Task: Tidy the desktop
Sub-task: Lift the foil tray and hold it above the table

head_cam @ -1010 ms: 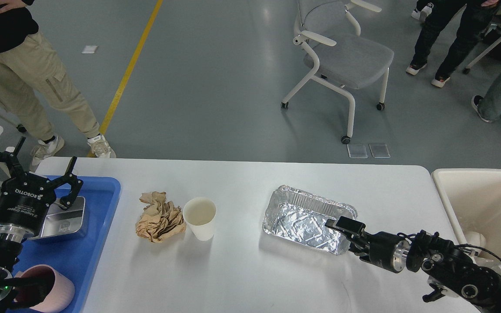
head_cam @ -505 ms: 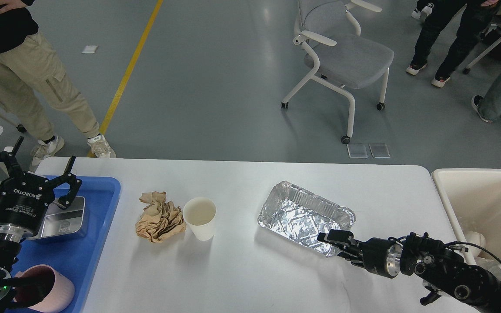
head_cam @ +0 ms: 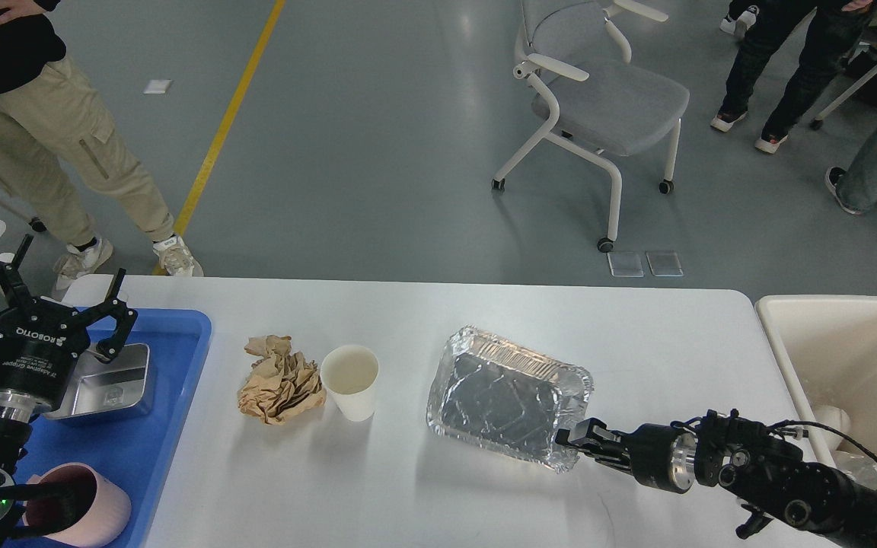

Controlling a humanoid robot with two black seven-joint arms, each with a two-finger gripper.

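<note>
Desktop [head_cam: 446, 495] front strip open; paper cup [head_cam: 349, 380], crumpled paper [head_cam: 279, 379], foil tray [head_cam: 507, 396] block middle.

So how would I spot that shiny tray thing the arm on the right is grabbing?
Start at the white desktop and look right of centre, between the white paper cup and the cream bin. The foil tray sits there, its near right corner pinched by the right gripper. It is the only crinkled, silvery, rectangular container on the bare tabletop.

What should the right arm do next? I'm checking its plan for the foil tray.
Probably carry the foil tray right, toward the cream bin. The right gripper appears shut on its near corner, the tray looks tilted up off the desktop, and the bin stands just beyond the table's right end.
</note>
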